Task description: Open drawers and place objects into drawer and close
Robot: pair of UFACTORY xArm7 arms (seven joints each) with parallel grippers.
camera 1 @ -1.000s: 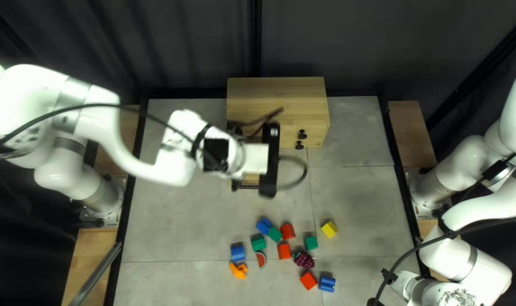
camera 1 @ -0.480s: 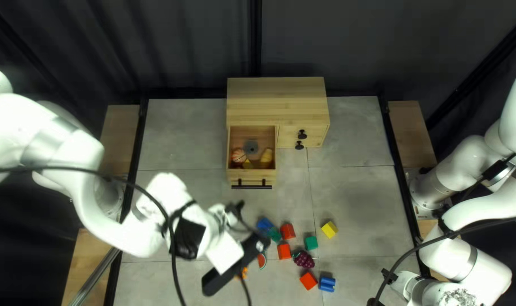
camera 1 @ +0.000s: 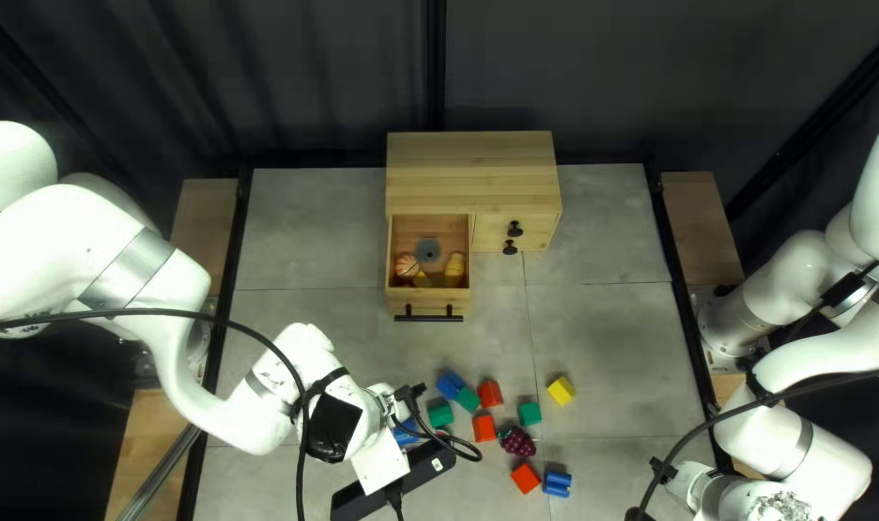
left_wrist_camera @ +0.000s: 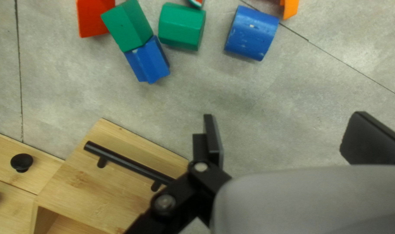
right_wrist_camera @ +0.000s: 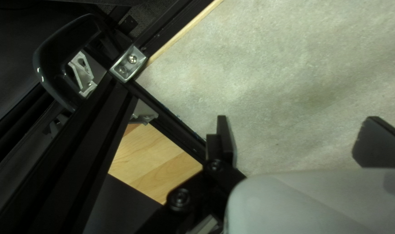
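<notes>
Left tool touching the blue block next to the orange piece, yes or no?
Apart. Left wrist view: a strip of table shows between the blue block and the left tool, which stands open with neither finger reaching it.

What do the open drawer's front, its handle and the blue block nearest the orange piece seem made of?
Drawer front: smooth pale wood, perhaps bamboo; streaky grain shows.
Handle: satin black, likely coated metal, possibly plastic; a faint sheen runs along the bar.
Blue block: probably painted wood, semi-gloss; pale chips break the blue.
</notes>
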